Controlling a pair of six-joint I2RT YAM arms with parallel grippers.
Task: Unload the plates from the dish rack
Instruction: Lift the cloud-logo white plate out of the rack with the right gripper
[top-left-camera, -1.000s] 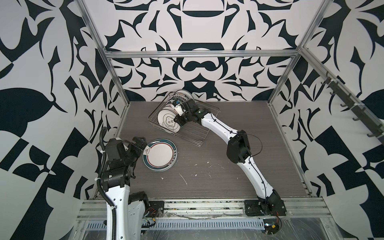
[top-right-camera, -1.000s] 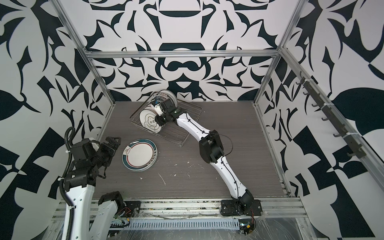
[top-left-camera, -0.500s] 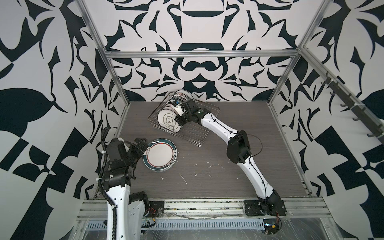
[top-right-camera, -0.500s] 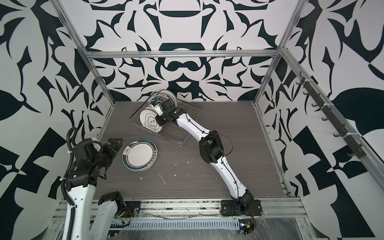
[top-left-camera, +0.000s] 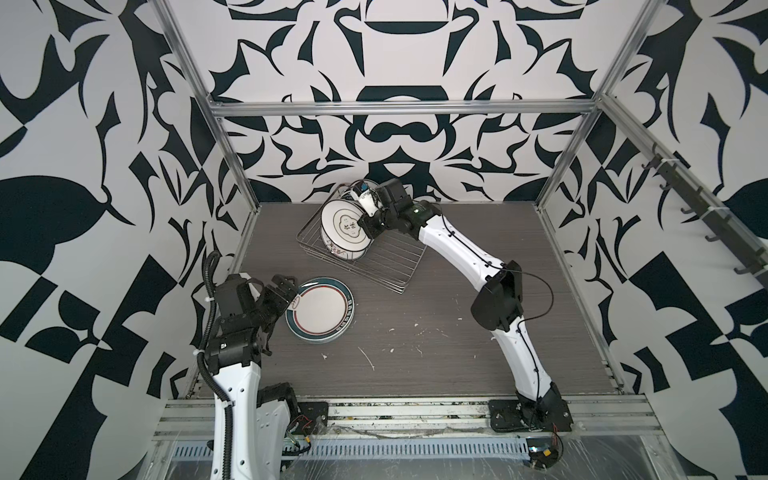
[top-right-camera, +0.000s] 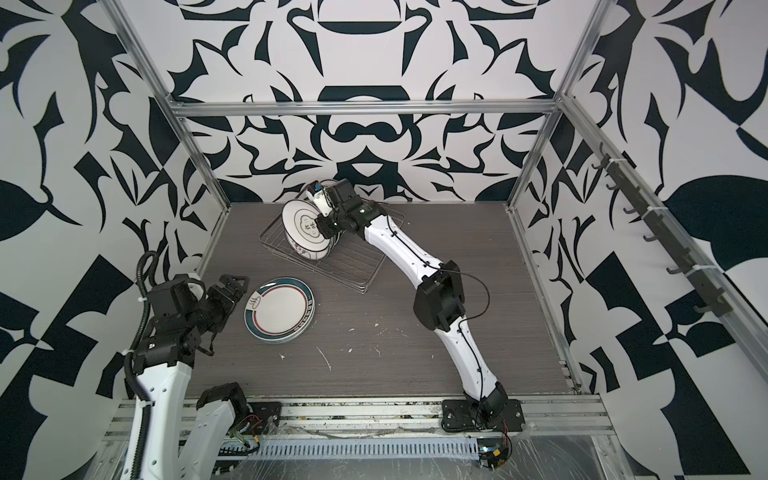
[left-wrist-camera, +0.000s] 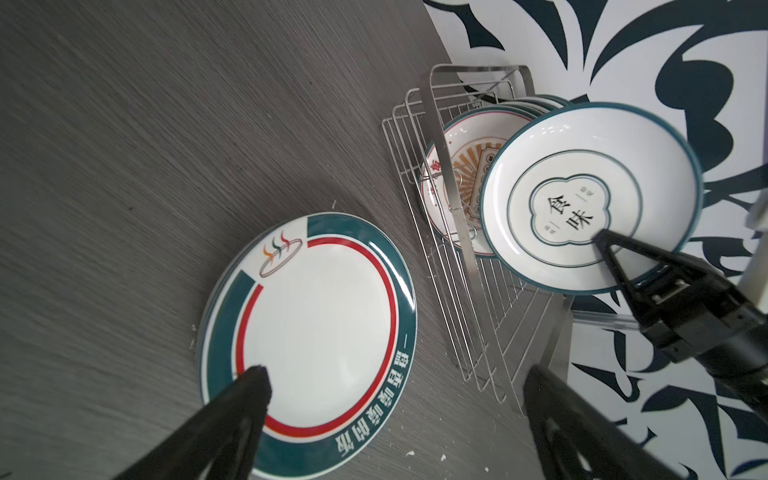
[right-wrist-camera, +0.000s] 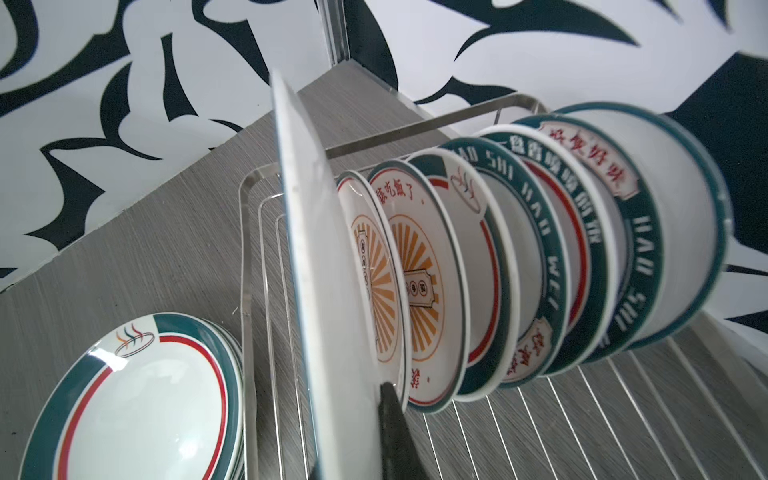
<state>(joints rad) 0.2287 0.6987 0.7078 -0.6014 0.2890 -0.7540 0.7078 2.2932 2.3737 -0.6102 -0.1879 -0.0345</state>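
Note:
The dish rack (top-left-camera: 390, 259) (top-right-camera: 353, 266) stands at the back of the table, left of centre, with several plates (right-wrist-camera: 540, 257) upright in a row. My right gripper (top-left-camera: 368, 224) (top-right-camera: 323, 222) is shut on the front plate (top-left-camera: 343, 230) (left-wrist-camera: 582, 174), white with a thin teal rim and black characters. That plate shows edge-on in the right wrist view, with one fingertip (right-wrist-camera: 390, 415) against its back. A stack of teal-rimmed plates (top-left-camera: 320, 309) (left-wrist-camera: 316, 332) lies flat on the table. My left gripper (top-left-camera: 286, 291) (left-wrist-camera: 397, 374) is open beside the stack, holding nothing.
White crumbs (top-left-camera: 368, 357) are scattered on the grey table in front of the stack. Aluminium frame posts (top-left-camera: 232, 166) and patterned walls close in the table on three sides. A rail of hooks (top-left-camera: 702, 216) runs along the right wall.
The right jaws have closed the last bit on the front plate, which has been lifted well up out of its place in the rack. The left gripper has crept a little toward the flat stack, still open.

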